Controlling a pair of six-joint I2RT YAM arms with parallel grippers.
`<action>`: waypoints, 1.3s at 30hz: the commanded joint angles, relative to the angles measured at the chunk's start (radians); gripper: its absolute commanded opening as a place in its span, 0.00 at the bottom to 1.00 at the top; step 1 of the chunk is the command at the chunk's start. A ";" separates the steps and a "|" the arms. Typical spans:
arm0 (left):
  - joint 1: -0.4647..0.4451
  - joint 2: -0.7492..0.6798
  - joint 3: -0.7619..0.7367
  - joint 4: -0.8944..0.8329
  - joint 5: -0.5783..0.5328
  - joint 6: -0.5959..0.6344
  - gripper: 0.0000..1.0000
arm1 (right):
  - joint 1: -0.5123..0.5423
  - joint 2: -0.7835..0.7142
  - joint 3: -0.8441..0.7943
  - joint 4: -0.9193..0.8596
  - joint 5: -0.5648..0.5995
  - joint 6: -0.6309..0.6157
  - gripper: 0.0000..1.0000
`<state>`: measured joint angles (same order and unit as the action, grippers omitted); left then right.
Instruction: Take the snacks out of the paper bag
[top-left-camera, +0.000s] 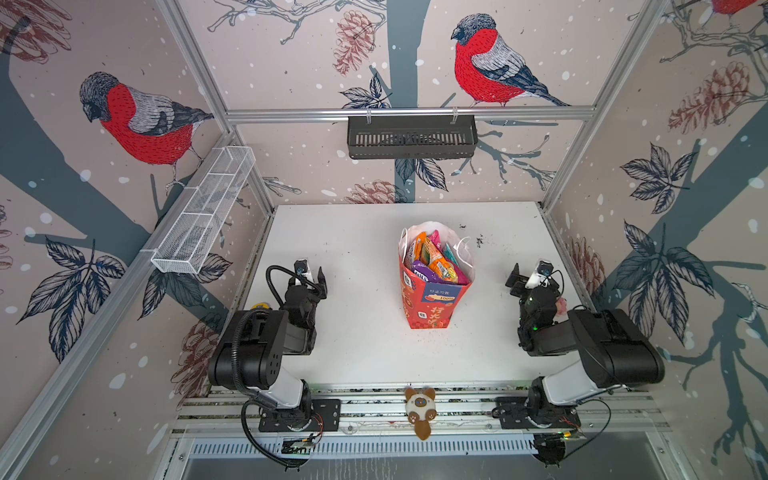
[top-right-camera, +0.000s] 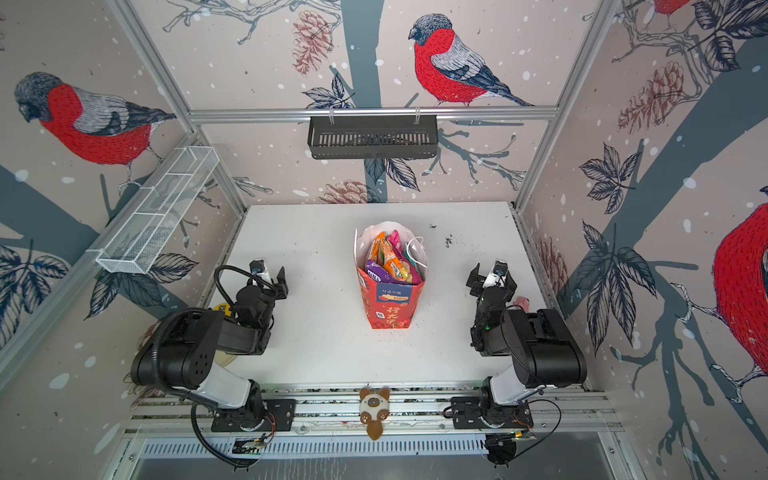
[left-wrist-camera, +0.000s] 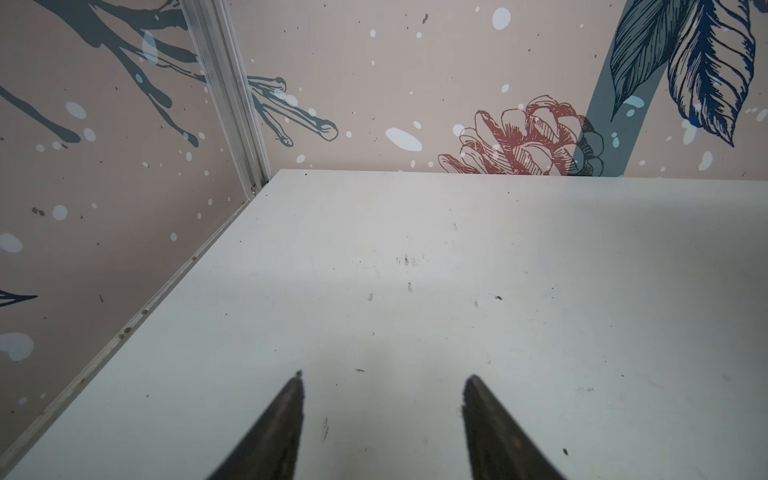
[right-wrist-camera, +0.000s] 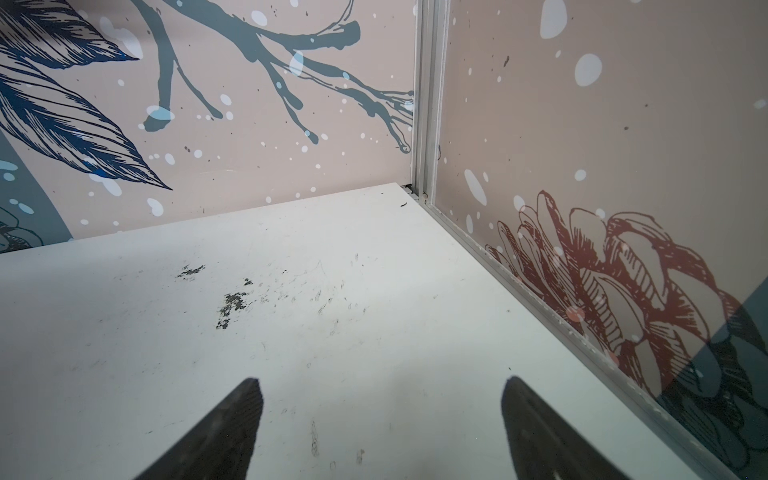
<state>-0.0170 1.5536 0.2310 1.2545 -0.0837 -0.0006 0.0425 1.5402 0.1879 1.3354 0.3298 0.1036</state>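
The red paper bag (top-left-camera: 430, 303) (top-right-camera: 388, 305) stands upright on the middle of the white table (top-left-camera: 353, 249), its mouth open. The snacks (top-left-camera: 434, 259) (top-right-camera: 390, 259), glossy orange, purple, pink and teal packets, are crowded inside and stick up to the rim. My left gripper (top-left-camera: 311, 280) (top-right-camera: 274, 284) (left-wrist-camera: 384, 376) hovers left of the bag, open, over bare table. On the other side of the bag my right gripper (top-left-camera: 534, 279) (top-right-camera: 493, 279) (right-wrist-camera: 384, 380) also stands open, wider, with nothing between its fingers. The bag is out of both wrist views.
A plush cat toy (top-left-camera: 421, 409) lies on the front rail between the arm bases. A black basket (top-left-camera: 411, 137) hangs on the back wall and a white wire basket (top-left-camera: 203, 212) on the left wall. A small pink thing (top-left-camera: 561, 305) shows behind the right arm.
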 joint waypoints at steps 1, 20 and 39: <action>0.001 -0.037 0.048 -0.052 -0.026 -0.016 0.41 | 0.000 -0.005 -0.004 0.021 -0.011 0.007 0.84; -0.059 -0.215 1.000 -1.445 0.258 -0.193 0.03 | -0.099 -0.443 0.848 -1.498 -0.383 0.238 0.26; -0.271 -0.132 1.286 -1.777 0.426 -0.285 0.07 | 0.648 -0.038 1.762 -2.275 -0.477 0.258 0.30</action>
<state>-0.2825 1.3960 1.4723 -0.4408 0.3202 -0.2630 0.6327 1.4422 1.8866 -0.8154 -0.2539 0.3180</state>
